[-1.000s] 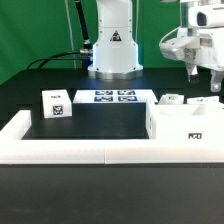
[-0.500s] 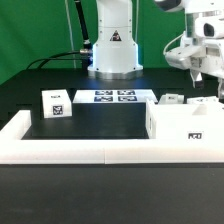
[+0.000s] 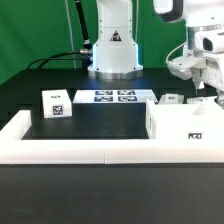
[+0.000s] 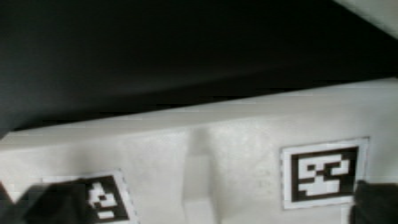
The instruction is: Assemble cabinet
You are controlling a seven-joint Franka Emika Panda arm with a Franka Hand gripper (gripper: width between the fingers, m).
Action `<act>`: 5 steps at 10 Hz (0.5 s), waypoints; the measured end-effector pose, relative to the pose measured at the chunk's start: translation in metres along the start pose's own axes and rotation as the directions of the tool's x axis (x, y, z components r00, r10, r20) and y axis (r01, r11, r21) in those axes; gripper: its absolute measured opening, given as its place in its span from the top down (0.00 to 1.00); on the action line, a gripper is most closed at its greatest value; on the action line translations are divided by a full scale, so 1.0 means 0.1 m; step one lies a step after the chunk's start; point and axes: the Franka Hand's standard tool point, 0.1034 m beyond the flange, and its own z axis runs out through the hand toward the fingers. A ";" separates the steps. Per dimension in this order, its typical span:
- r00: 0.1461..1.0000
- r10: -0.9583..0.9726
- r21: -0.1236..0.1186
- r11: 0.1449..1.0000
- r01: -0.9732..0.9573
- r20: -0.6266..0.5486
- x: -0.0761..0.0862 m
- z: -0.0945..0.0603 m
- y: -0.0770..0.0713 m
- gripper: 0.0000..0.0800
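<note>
Gripper (image 3: 206,82) hovering above cabinet box part (image 3: 190,122) at exterior view's right; jaw spacing: cannot tell. Small cabinet cube (image 3: 55,103) well apart, toward left. Wrist view blurred: white surfaces, tags (image 4: 322,175), possibly same box

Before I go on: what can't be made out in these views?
Gripper: small, at the exterior view's right edge; open or shut unclear.
Cabinet box: exterior view, its right end cut off by the frame edge.
Small white part: exterior view, lower portion hidden behind the cabinet box.
Left tag: wrist view, partly hidden behind a finger.
</note>
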 end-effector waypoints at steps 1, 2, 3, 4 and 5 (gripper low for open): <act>1.000 0.003 0.001 1.000 -0.003 0.000 0.00 0.00 0.00 0.34; 1.000 0.004 0.004 1.000 -0.004 -0.001 -0.01 0.02 -0.01 0.51; 1.000 0.006 0.007 1.000 -0.006 -0.001 -0.01 0.03 -0.02 0.51; 1.000 0.009 0.008 1.000 -0.009 -0.001 -0.03 0.04 -0.02 0.73; 1.000 0.011 0.008 1.000 -0.011 -0.001 -0.03 0.03 -0.02 0.92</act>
